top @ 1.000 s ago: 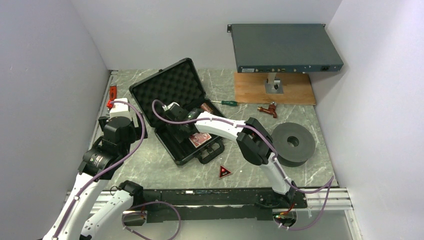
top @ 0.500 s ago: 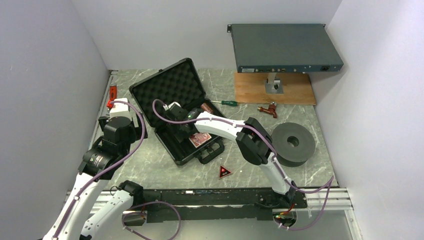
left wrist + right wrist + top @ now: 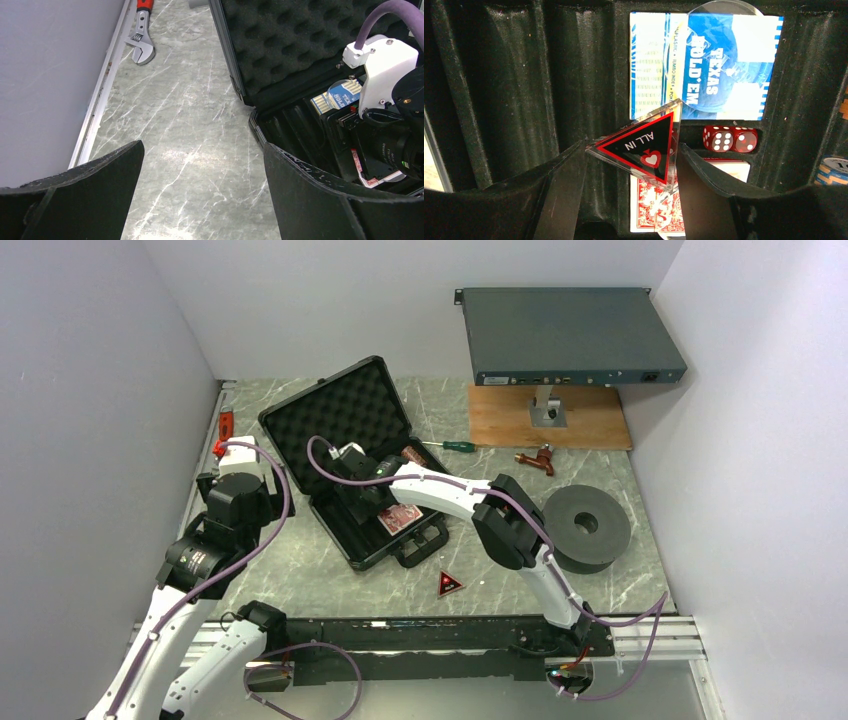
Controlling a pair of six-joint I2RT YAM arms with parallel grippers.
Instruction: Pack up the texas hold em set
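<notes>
A grey flat box (image 3: 570, 335) is carried on a metal post (image 3: 546, 405) over a wooden board (image 3: 595, 425). A green-handled screwdriver (image 3: 452, 446) and a copper-coloured fitting (image 3: 537, 457) are laid near the board on the counter (image 3: 300, 575), with a black disc (image 3: 590, 530) set nearer. A red-handled wrench (image 3: 141, 35) is seen by the left wall.

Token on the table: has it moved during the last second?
No. The token lies in the same place, between the case and the front rail.

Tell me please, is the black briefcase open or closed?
Open. The black briefcase has its foam-lined lid tipped back away from the base, and the blue card deck and red dice in its tray are exposed.
</notes>
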